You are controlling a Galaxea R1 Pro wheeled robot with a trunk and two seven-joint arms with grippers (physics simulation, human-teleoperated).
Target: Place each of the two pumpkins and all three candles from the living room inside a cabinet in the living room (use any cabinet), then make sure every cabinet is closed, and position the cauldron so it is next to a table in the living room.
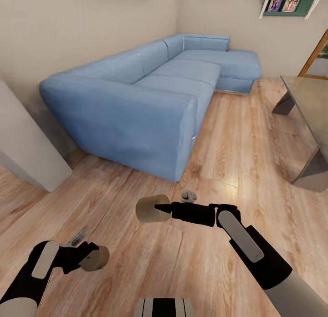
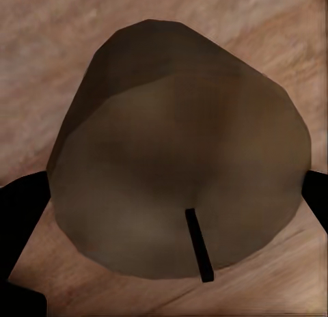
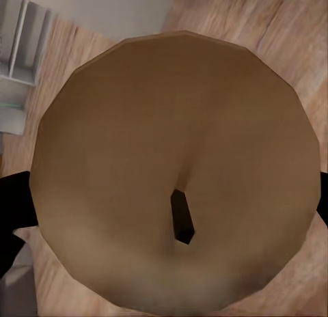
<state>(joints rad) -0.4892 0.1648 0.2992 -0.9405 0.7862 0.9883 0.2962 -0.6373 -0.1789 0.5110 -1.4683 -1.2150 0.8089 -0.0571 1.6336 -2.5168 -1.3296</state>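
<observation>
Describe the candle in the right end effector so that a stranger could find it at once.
Start at the big blue sofa and look down to the wood floor before its near armrest. The right end effector holds a tan candle there, on its side. It is paler and higher than the darker candle at the left end effector.

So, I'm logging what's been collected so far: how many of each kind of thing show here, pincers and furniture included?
Candles: 2, one in the left pincer, one in the right pincer
Pincers: 2
Blue sofa: 1
Low table: 1
Total: 6
</observation>
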